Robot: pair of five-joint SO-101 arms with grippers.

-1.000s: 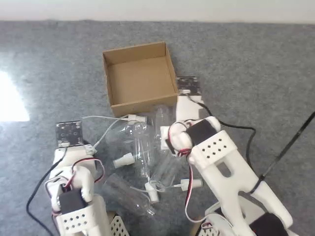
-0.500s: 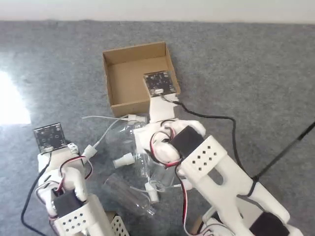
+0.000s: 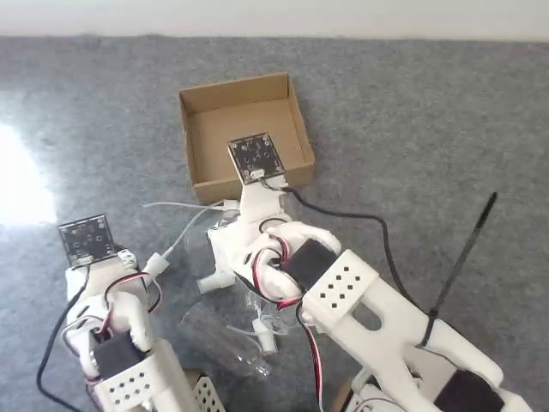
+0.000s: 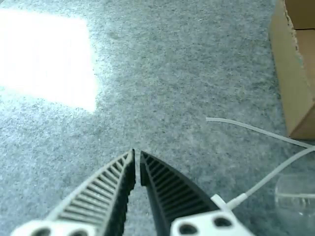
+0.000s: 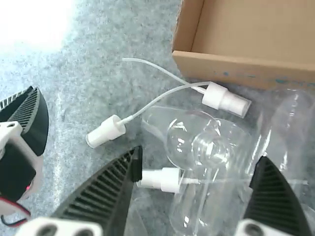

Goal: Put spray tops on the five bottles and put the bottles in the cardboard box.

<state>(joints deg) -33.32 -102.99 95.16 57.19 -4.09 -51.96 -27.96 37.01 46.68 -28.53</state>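
- over the last second the right arm (image 3: pixel 343 292) has swung away from the box's near right corner and across to the left. its wrist now hangs over the heap of bottles (image 5: pixel 206 142), just in front of the cardboard box (image 3: pixel 244 129).
- the left arm (image 3: pixel 111 335) drew back toward the left early in that second and has not shifted since.
- reading: the right arm looks to be lining up for a first pick from the heap. no bottle lies in the part of the box that shows, so the task appears barely started.
- right gripper (image 5: pixel 197 162): jaws spread wide, straddling the clear bottles from above. nothing is held, and i cannot tell if either tip touches a bottle.
- loose parts near those jaws: one spray top (image 5: pixel 106 130) on the carpet (image 5: pixel 88 73) beside the heap, a second spray top (image 5: pixel 226 99) close to the box wall, and a third spray top (image 5: pixel 160 178) against a bottle. thin dip tubes trail from the first two.
- left gripper (image 4: pixel 137 152): jaws together with nothing between them, over bare carpet and well apart from the box.
- one more bottle (image 3: pixel 223 339) lies on its side nearest the arm bases.
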